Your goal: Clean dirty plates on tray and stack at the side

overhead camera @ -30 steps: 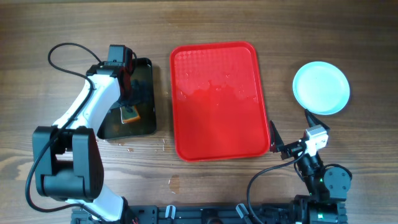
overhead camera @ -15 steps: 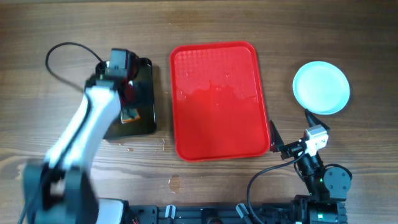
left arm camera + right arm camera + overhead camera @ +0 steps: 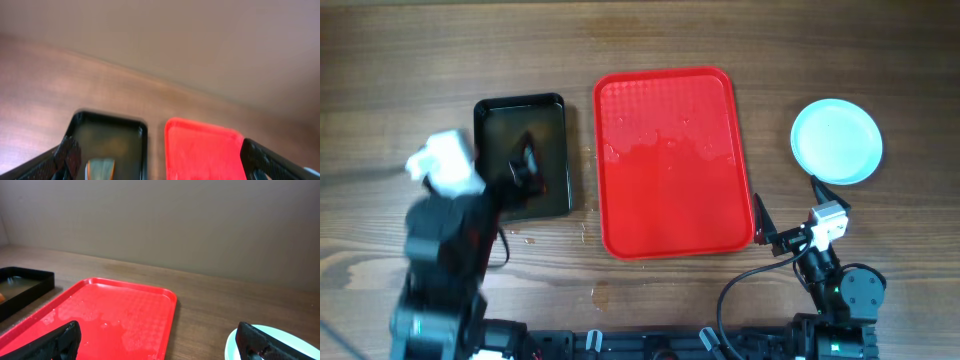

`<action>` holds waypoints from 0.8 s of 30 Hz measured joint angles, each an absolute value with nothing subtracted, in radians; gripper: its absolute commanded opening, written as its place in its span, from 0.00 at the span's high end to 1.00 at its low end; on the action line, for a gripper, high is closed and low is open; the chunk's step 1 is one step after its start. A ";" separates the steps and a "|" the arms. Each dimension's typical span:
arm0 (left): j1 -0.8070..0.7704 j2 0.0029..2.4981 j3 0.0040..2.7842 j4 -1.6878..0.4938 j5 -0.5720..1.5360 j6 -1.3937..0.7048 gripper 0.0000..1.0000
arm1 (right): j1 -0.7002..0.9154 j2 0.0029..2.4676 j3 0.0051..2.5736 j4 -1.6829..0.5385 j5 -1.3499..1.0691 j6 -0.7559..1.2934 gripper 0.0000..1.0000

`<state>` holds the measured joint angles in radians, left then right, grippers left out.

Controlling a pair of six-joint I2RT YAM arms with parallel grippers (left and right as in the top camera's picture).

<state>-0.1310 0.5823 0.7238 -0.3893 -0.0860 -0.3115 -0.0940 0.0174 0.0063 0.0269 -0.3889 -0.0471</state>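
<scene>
The red tray (image 3: 660, 160) lies in the middle of the table with no plate on it and wet patches on its surface; it also shows in the left wrist view (image 3: 202, 150) and the right wrist view (image 3: 115, 320). The pale-blue plates (image 3: 836, 141) sit to its right as one round stack, with an edge in the right wrist view (image 3: 265, 342). My left gripper (image 3: 525, 165) is open and empty over the black tray (image 3: 520, 110), its arm blurred. My right gripper (image 3: 762, 228) is open and empty by the red tray's front right corner.
The black tray (image 3: 107, 140) holds water and a sponge (image 3: 100, 167), seen between my left fingers (image 3: 165, 165). Its corner shows at the left of the right wrist view (image 3: 20, 290). My right fingers (image 3: 160, 342) frame the red tray and the plate. Water drops lie on the wood (image 3: 545, 237).
My left arm has swung back from the black tray toward the front left, fast and blurred. The sponge stays in the black tray. The right arm, red tray and plates have not moved.
</scene>
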 measured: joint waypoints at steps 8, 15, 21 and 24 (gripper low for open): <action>-0.055 0.144 0.371 -0.302 -0.008 -0.311 0.00 | -0.094 0.017 0.006 0.027 -0.385 -0.047 0.00; -0.053 0.014 0.191 -0.117 0.002 -0.311 0.00 | -0.094 0.016 0.006 0.028 -0.384 -0.047 0.00; -0.058 0.014 0.041 -0.006 0.006 -0.311 0.00 | -0.094 0.016 0.006 0.028 -0.384 -0.047 0.00; -0.074 0.014 0.012 -0.057 0.006 -0.311 0.00 | -0.094 0.016 0.006 0.027 -0.384 -0.047 0.00</action>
